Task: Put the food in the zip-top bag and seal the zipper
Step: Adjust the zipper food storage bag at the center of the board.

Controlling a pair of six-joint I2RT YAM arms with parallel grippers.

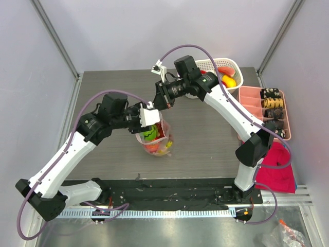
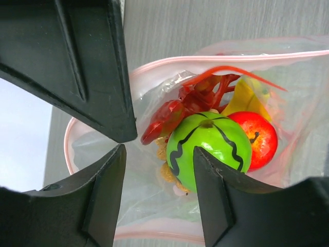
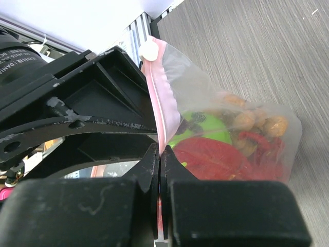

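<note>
The clear zip-top bag (image 1: 154,138) hangs above the table's middle with its mouth open upward. Inside lies the food: a green round fruit (image 2: 208,146), a red fruit (image 2: 255,139), a red toy lobster (image 2: 205,92), a yellow banana (image 2: 248,98) and a brown berry cluster (image 2: 165,154). My right gripper (image 3: 160,154) is shut on the pink zipper strip (image 3: 162,103) at one end of the mouth and holds it up. My left gripper (image 2: 159,159) is open above the mouth, its fingers (image 2: 110,180) pointing towards the food. The two grippers (image 1: 153,108) are close together.
A white lattice basket (image 1: 232,66) holding red and yellow toy food stands at the back right. A pink compartment tray (image 1: 252,103) with dark brown items lies on the right, and a red cloth (image 1: 280,170) lies in front of it.
</note>
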